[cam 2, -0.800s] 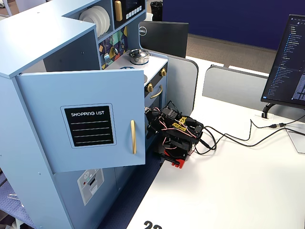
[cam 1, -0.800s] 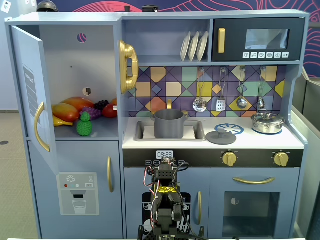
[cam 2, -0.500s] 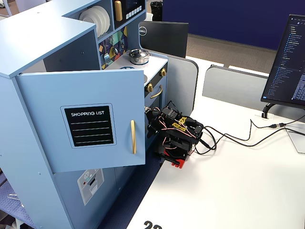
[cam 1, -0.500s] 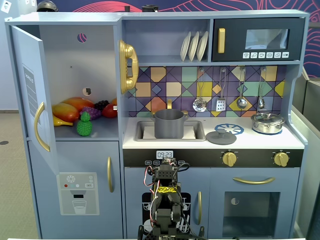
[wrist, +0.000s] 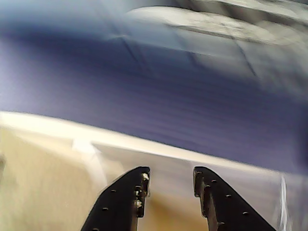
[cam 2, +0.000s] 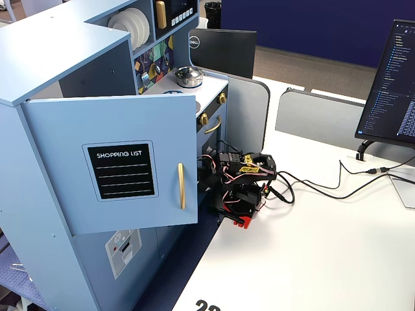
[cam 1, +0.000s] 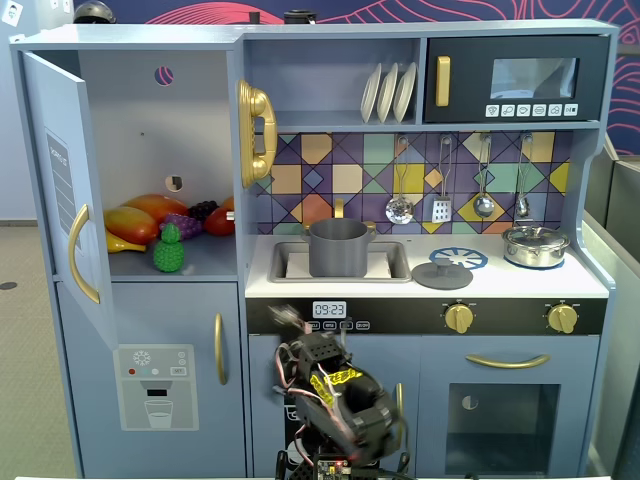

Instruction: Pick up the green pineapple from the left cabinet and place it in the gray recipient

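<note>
The green pineapple (cam 1: pixel 168 251) stands at the front of the shelf in the left cabinet (cam 1: pixel 158 150), in front of other toy fruit. The cabinet's door (cam 1: pixel 62 190) hangs wide open. In the sink stands the gray recipient (cam 1: pixel 338 248), lidless. My arm (cam 1: pixel 335 398) is low in front of the kitchen, well below both, and also shows folded on the white table (cam 2: pixel 241 176). In the blurred wrist view my gripper (wrist: pixel 169 174) is open with nothing between its black fingers.
A gray lid (cam 1: pixel 441 273) and a shiny silver lidded pot (cam 1: pixel 535 245) sit on the counter right of the sink. The open door (cam 2: pixel 123 162) juts out beside the arm. Cables (cam 2: pixel 324 184) and a monitor (cam 2: pixel 392 78) lie to the right on the table.
The arm has left its folded, centred pose. Its upper part has swung left and tilted in the front fixed view, with motion blur. The fruit and the pot have not moved.
</note>
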You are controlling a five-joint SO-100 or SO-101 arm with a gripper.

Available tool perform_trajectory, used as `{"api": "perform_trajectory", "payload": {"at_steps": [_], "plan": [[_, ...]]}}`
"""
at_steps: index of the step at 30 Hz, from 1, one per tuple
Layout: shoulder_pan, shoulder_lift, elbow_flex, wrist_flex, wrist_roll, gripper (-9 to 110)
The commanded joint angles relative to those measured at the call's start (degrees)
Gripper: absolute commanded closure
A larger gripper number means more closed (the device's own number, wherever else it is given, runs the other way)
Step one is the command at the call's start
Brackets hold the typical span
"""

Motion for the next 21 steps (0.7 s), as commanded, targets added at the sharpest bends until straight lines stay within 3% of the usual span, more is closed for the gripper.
{"api": "perform_trajectory", "payload": {"at_steps": [1, 5, 11, 21], "plan": [[-11.69, -11.60, -11.16, -42.80, 0.00, 92], [-14.41, -18.37, -23.12, -47.81, -0.53, 92], [-13.62, -22.59, -26.37, -50.62, -3.08, 89], [-8.61, -37.00, -34.37, -56.34, 1.41, 65]]}}
